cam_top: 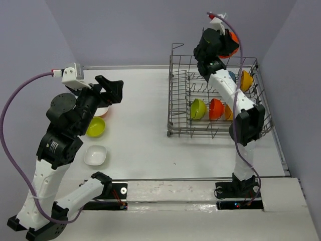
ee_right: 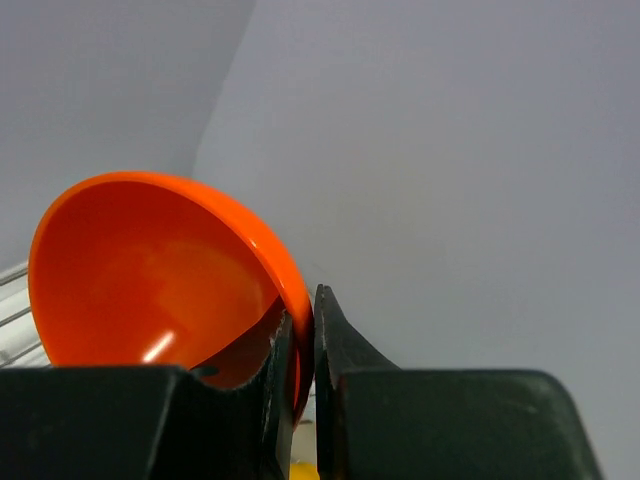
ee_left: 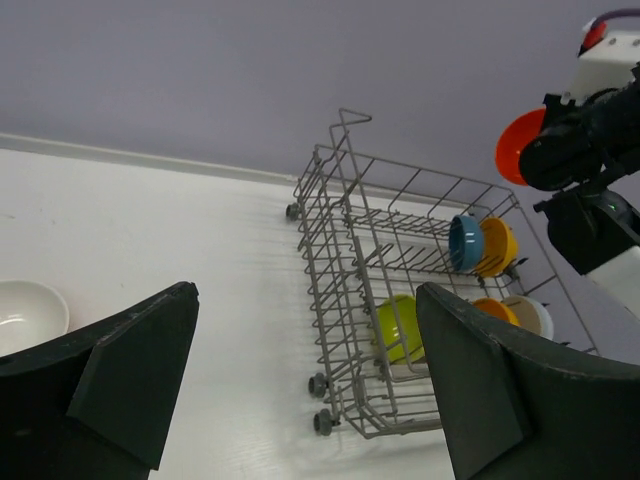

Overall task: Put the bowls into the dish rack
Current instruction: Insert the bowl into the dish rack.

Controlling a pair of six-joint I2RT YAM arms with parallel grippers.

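My right gripper (cam_top: 226,44) is shut on the rim of a red-orange bowl (ee_right: 150,270), held high over the back of the dish rack (cam_top: 175,108); its fingers (ee_right: 335,340) pinch the bowl's edge. Standing in the rack are lime (cam_top: 197,108), red-orange (cam_top: 216,108), orange-yellow (cam_top: 246,80) and blue (cam_top: 231,75) bowls. My left gripper (cam_top: 114,93) is open and empty above the left of the table, over a white bowl (cam_top: 103,111). Beside it lie a lime bowl (cam_top: 96,126) and a squarish white bowl (cam_top: 95,155). The left wrist view shows the rack (ee_left: 340,250) ahead.
The rack's tall grid sides and small wheels (ee_left: 322,385) stand on the white table (cam_top: 140,135). A white bowl (ee_left: 25,315) lies at the left edge of the left wrist view. Purple-grey walls close in the back and both sides.
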